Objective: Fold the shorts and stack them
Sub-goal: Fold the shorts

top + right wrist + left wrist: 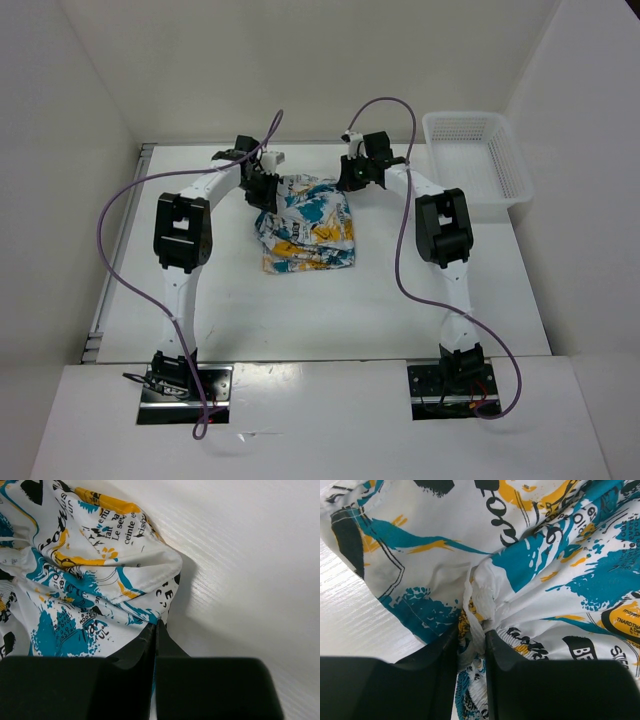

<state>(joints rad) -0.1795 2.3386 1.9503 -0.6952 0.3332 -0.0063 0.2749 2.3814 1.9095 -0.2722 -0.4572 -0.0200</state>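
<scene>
Your left gripper (472,632) and right gripper (155,628) each pinch the shorts (305,225), bunched left of the basket (478,118); fold looks unfinished, nothing stacked.

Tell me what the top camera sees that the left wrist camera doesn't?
Only the top view shows the left arm, the right arm and the white basket at the far right. Only the left wrist view shows the left jaws pinching a bunched white fold up close. Both show the shorts on the white table.
</scene>
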